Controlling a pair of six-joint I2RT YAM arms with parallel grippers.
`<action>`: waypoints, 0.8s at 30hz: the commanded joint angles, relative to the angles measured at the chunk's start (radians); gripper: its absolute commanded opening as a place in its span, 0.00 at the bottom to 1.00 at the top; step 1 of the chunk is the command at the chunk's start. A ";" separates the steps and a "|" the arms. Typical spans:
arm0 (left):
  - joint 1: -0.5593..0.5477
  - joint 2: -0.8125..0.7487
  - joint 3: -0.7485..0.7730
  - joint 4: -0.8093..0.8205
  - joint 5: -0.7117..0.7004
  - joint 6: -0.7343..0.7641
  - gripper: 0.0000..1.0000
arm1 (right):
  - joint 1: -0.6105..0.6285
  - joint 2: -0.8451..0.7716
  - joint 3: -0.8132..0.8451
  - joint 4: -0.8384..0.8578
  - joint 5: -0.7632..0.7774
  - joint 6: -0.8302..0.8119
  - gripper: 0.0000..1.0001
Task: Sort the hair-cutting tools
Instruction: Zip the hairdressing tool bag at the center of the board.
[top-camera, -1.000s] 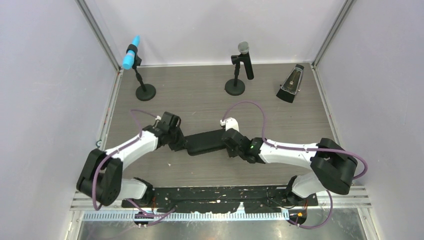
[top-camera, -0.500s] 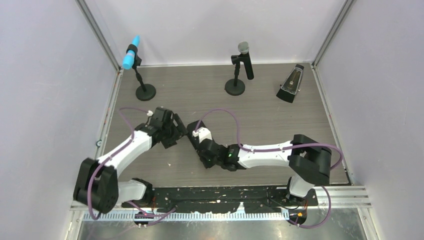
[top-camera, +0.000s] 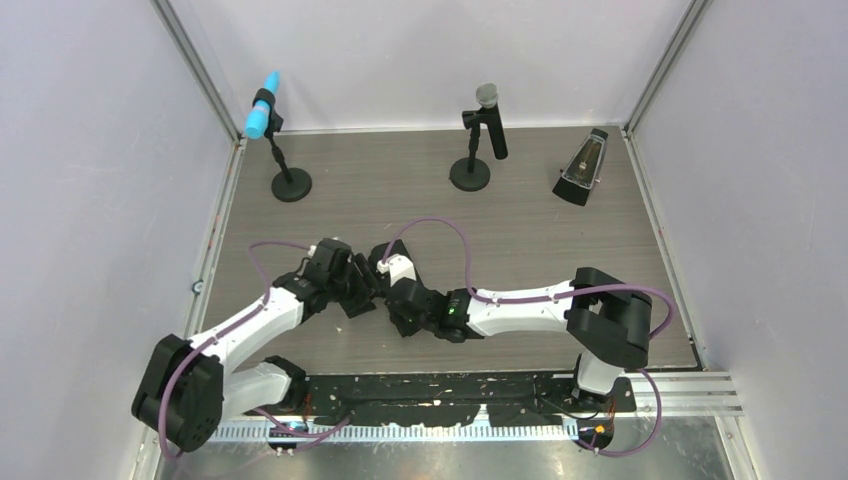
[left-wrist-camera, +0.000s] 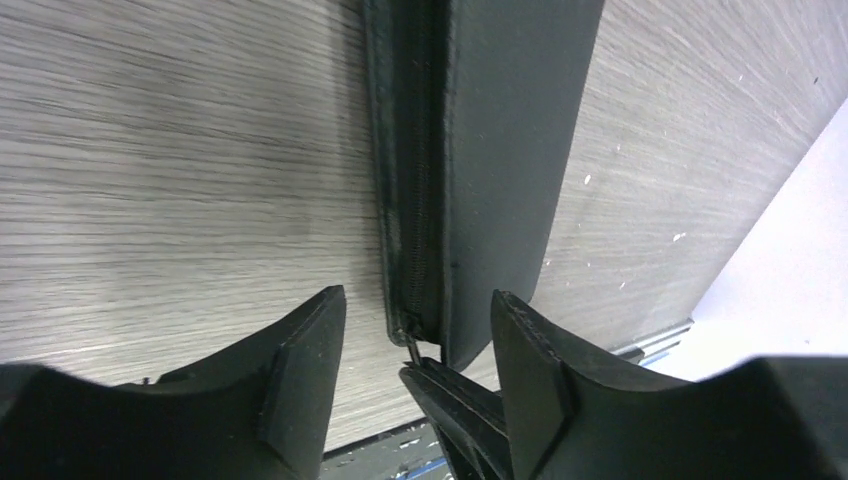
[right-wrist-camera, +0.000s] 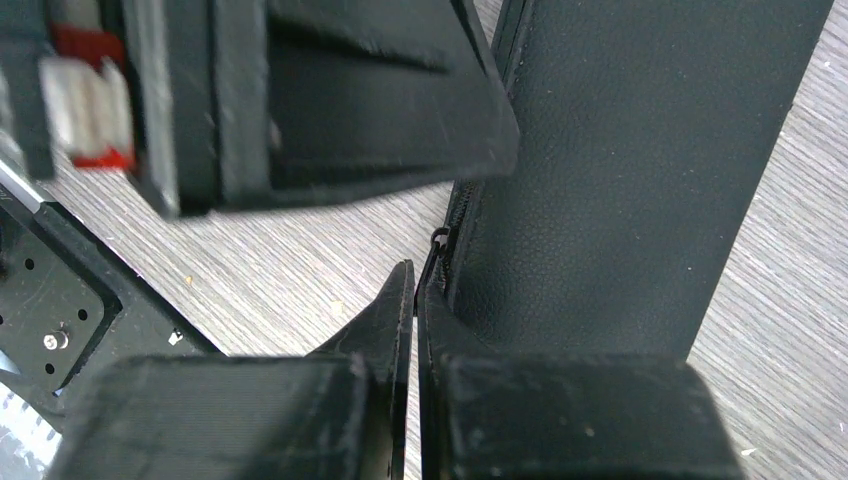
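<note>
The black zip case (left-wrist-camera: 500, 150) lies on the wood table, its zipped edge (left-wrist-camera: 410, 200) facing up in the left wrist view. My left gripper (left-wrist-camera: 418, 298) is open, its fingers on either side of the case's end. My right gripper (right-wrist-camera: 416, 275) is shut on the small metal zip pull (right-wrist-camera: 437, 240) at that same corner. In the top view both grippers, left (top-camera: 358, 290) and right (top-camera: 392, 302), meet at mid table and cover most of the case. No scissors, comb or hair clips show in any view.
A blue-headed microphone (top-camera: 264, 118) on a round base (top-camera: 291, 185) stands at the back left. A grey-headed microphone (top-camera: 487, 120) stands at back centre. A metronome (top-camera: 583, 170) stands at back right. Walls close in both sides.
My right gripper has moved left with the case's end, and the case has turned. The left gripper has shifted slightly. The case is now mostly covered.
</note>
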 joint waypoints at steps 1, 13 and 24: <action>-0.064 0.033 0.008 0.104 0.037 -0.060 0.55 | 0.002 -0.013 0.009 0.051 0.011 0.015 0.05; -0.094 0.117 0.026 0.076 -0.003 -0.075 0.00 | 0.003 -0.058 -0.043 0.037 0.030 0.008 0.05; -0.051 0.137 0.069 -0.028 -0.035 0.028 0.00 | -0.028 -0.286 -0.247 -0.178 0.208 -0.007 0.05</action>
